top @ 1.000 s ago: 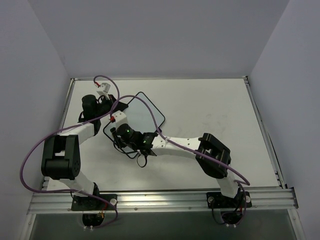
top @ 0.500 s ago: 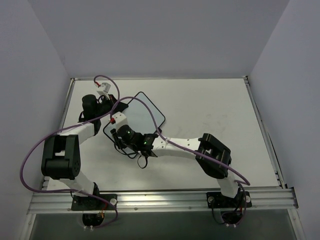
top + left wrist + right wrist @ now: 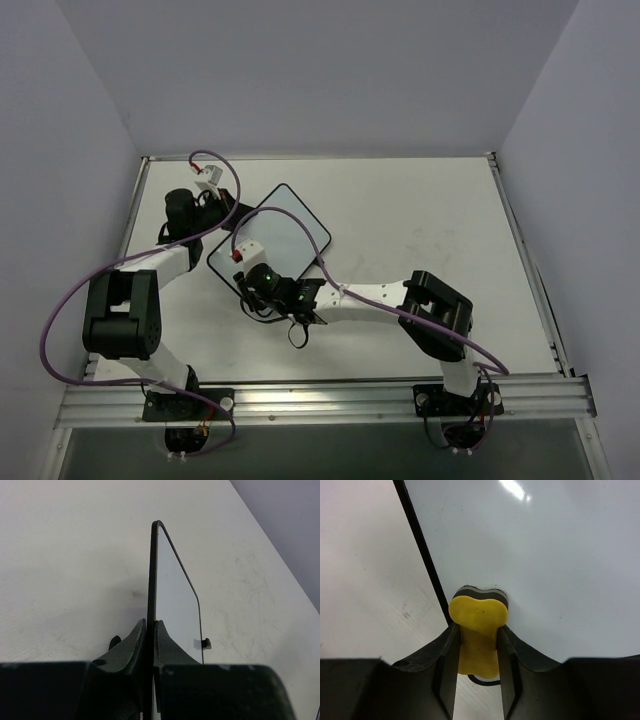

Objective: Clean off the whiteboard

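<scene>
The whiteboard lies tilted on the table at the left, and its visible surface is blank. My left gripper is shut on the board's left edge. In the left wrist view the board shows edge-on between the clamped fingers. My right gripper is shut on the yellow eraser and presses its dark felt face on the whiteboard, close to the black frame near the board's near-left corner.
The white table stretches to the right of the board. A metal rail runs along the near edge. Purple cables loop over both arms. A small black foot sticks out from the board's edge.
My right gripper has slid the eraser toward me, down to the board's near-left corner, so more of the white surface shows. The left gripper and the board have stayed put.
</scene>
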Controlling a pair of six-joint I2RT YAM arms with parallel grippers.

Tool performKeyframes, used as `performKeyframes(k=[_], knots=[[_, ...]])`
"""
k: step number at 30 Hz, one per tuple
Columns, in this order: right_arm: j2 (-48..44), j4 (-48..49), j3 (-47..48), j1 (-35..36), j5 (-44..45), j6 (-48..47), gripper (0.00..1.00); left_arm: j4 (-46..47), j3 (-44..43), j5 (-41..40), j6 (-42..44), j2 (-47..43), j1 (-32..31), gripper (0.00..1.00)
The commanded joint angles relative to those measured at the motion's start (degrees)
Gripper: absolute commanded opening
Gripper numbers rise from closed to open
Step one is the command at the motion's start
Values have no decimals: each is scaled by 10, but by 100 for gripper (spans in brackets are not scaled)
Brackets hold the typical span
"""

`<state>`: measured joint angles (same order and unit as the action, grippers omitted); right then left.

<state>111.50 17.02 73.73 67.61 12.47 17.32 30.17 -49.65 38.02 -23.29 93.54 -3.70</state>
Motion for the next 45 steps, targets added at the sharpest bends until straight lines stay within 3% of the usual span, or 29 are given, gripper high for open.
performKeyframes(k=[1,14,32,45], knots=[[-8,-43,-32,6,2,5,0,-9,-19,1,9,-5,-19,2],[-11,-36,-58,-8,45,40,0,-10,-19,2,12,-4,-22,2],[-9,-77,-41,-116,51,116,0,-22,-25,7,21,4,-25,2],[-16,-106,-32,-150,52,136,0,-25,-23,2,22,-1,-25,3]])
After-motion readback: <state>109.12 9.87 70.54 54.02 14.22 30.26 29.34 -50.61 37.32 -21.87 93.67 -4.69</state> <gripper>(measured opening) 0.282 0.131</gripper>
